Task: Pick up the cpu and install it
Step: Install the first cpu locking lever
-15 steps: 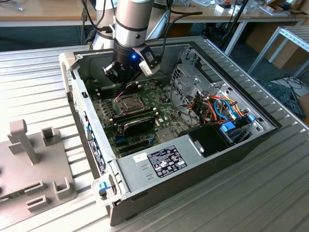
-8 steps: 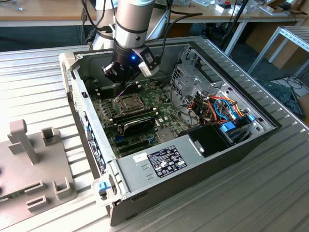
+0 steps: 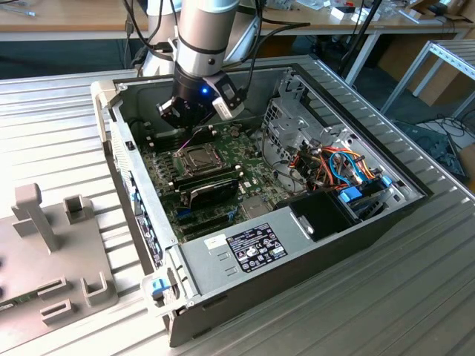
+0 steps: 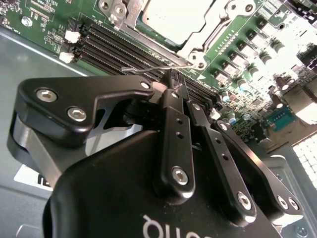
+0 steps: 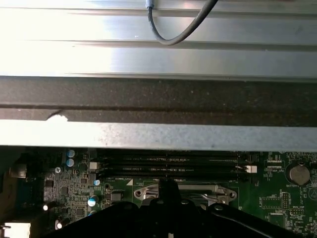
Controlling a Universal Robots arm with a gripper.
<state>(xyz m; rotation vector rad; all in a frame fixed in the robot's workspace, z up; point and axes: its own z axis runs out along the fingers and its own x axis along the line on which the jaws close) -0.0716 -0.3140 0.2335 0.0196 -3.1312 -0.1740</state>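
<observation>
Gripper clenched, fingers pressed together, tips just beside the thin wire lever of the socket. The cpu lies flat inside the socket frame on the motherboard: square, pale silver-grey metal top, edges overlapped by the frame. Black memory slots run alongside.

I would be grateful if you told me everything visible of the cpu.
The cpu is a flat square chip with a pale silver-grey metal top. It lies level inside the socket frame, a hinged metal surround that borders its edges on the green board. The shut gripper sits beside that frame, clear of the chip.
</observation>
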